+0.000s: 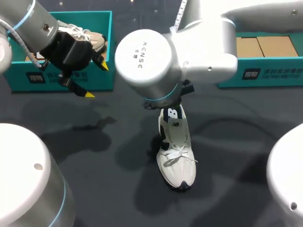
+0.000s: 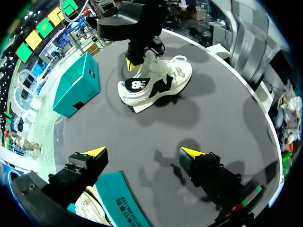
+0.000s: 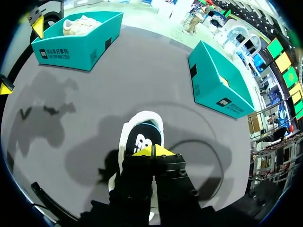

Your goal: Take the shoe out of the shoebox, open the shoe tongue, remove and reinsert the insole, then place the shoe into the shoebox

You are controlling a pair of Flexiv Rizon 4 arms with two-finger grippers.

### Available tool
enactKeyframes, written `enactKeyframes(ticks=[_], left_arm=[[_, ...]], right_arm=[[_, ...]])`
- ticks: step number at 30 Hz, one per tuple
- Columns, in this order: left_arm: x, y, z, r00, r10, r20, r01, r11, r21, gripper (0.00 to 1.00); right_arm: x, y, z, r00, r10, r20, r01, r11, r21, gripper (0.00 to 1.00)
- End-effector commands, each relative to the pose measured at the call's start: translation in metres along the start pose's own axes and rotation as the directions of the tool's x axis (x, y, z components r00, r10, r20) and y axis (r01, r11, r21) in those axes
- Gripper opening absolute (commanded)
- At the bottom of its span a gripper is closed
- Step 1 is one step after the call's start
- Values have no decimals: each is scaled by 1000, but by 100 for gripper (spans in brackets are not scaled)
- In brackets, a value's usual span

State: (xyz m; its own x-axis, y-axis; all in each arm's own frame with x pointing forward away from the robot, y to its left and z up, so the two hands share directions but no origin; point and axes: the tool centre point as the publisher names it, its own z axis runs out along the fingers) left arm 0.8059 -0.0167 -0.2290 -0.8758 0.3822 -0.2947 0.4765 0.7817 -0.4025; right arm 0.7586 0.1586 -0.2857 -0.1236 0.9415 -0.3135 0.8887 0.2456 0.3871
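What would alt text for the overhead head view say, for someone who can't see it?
A white sneaker lies on a dark table, with the right arm over its heel end. The left gripper hangs open beside a teal shoebox holding another shoe; a second teal box sits opposite.

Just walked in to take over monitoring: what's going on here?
The right gripper, shut, is down at the heel end of a white lace-up sneaker standing on the dark grey table. Whether it pinches part of the shoe isn't clear. The left gripper hangs open at the front of the open teal cardboard shoebox, which holds another pale shoe.
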Motion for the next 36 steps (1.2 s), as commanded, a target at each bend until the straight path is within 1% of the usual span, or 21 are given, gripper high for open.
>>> enactKeyframes(ticks=[1, 3, 4, 11, 14, 20, 26, 28, 29, 33, 36], left_arm=[[1, 0, -1, 1000, 1, 0, -1, 1000, -2, 100], [1, 0, -1, 1000, 1, 0, -1, 1000, -2, 100], [1, 0, -1, 1000, 1, 0, -1, 1000, -2, 100], [1, 0, -1, 1000, 1, 0, -1, 1000, -2, 100], [1, 0, -1, 1000, 1, 0, -1, 1000, -2, 100], [1, 0, -1, 1000, 1, 0, -1, 1000, -2, 100], [1, 0, -1, 1000, 1, 0, -1, 1000, -2, 100], [1, 0, -1, 1000, 1, 0, -1, 1000, -2, 100], [1, 0, -1, 1000, 1, 0, -1, 1000, -2, 100], [1, 0, -1, 1000, 1, 0, -1, 1000, -2, 100], [1, 0, -1, 1000, 1, 0, -1, 1000, -2, 100]], right_arm=[[10, 2, 20, 997, 17, 81, -18, 1000, 21, 0], [9, 2, 26, 996, 22, 81, -24, 999, 26, 0], [9, 1, 28, 994, 31, 103, -34, 999, 25, 0], [8, -8, 42, 993, 44, 109, -45, 999, 8, 0], [11, -13, 51, 992, 48, 113, -48, 999, -5, 0], [17, -18, 64, 993, 44, 106, -43, 999, -4, 0], [24, -24, 76, 996, 27, 86, -28, 999, 18, 0], [25, -26, 76, 996, 23, 84, -25, 999, 21, 0], [22, -27, 71, 995, 26, 92, -27, 1000, 12, 0], [9, -26, 54, 987, 45, 156, -40, 999, -34, 0], [2, -27, 51, 979, 52, 197, -43, 998, -51, 0]])
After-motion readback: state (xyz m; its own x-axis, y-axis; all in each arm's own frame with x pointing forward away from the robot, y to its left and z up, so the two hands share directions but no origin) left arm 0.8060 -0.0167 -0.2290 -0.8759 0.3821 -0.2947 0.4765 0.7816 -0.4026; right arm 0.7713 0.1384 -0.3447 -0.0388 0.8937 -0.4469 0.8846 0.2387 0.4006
